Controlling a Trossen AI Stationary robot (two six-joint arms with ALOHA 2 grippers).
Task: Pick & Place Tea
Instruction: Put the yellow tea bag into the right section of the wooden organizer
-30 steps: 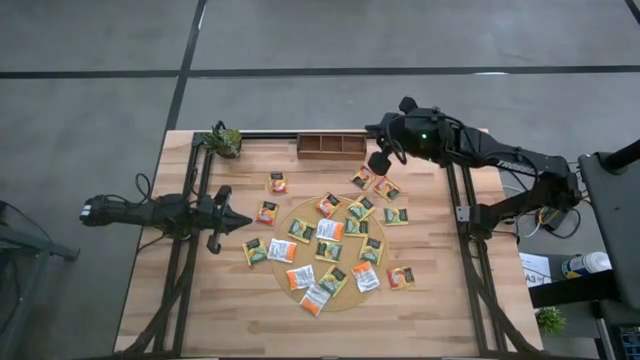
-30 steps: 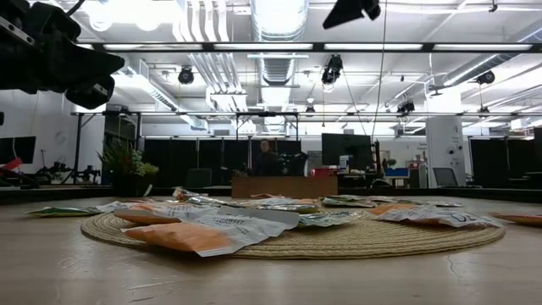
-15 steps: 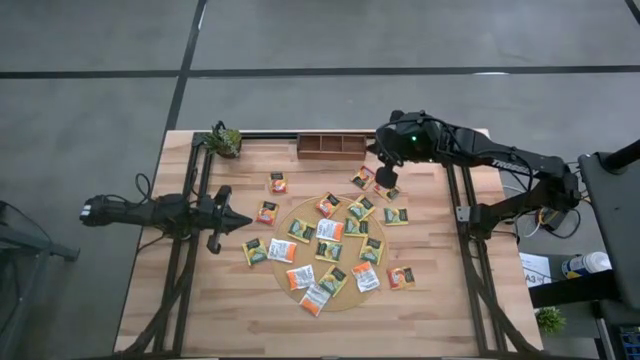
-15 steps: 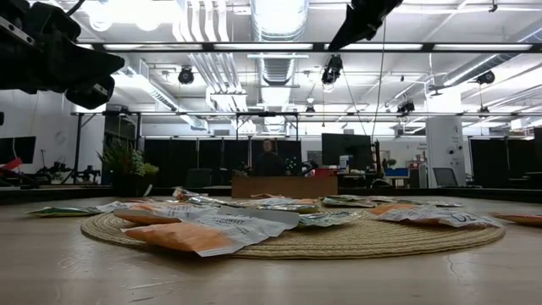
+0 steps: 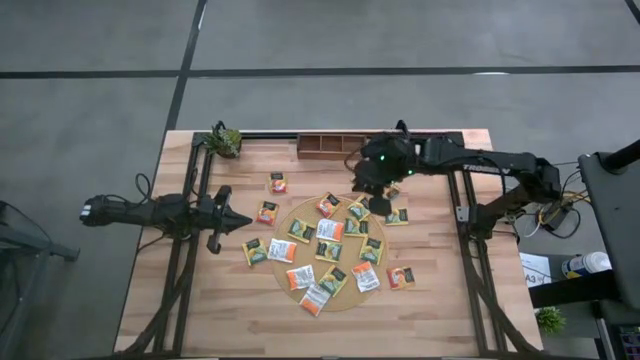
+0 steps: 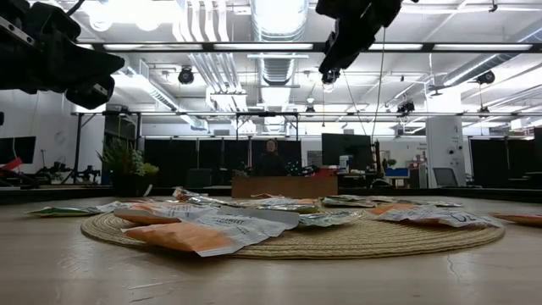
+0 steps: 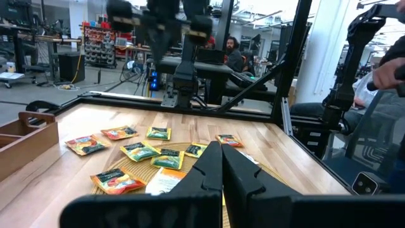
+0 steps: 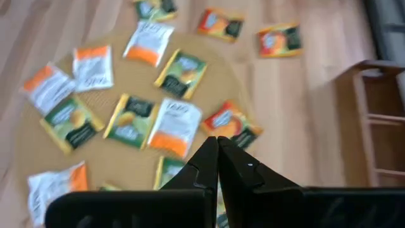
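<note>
Many small square tea sachets, orange, white and dark green, lie flat on a round woven mat and on the wood around it. A white-and-orange sachet and a red-orange one lie below my right gripper. That gripper is shut with nothing between its fingers. It hangs well above the mat's far right part, slanting down, and shows high up in the low view. My left gripper waits shut and level above the table's left side, its fingers closed together.
A brown wooden compartment tray stands at the table's far edge, and its side shows in the right wrist view. A small potted plant sits at the far left corner. Bare wood lies along the near edge.
My right gripper has come down and moved toward the table's left and near edges, from beside the tray to above the mat's far right part. It has tipped from nearly level to slanting downward. It has stayed shut. The sachets have not moved.
</note>
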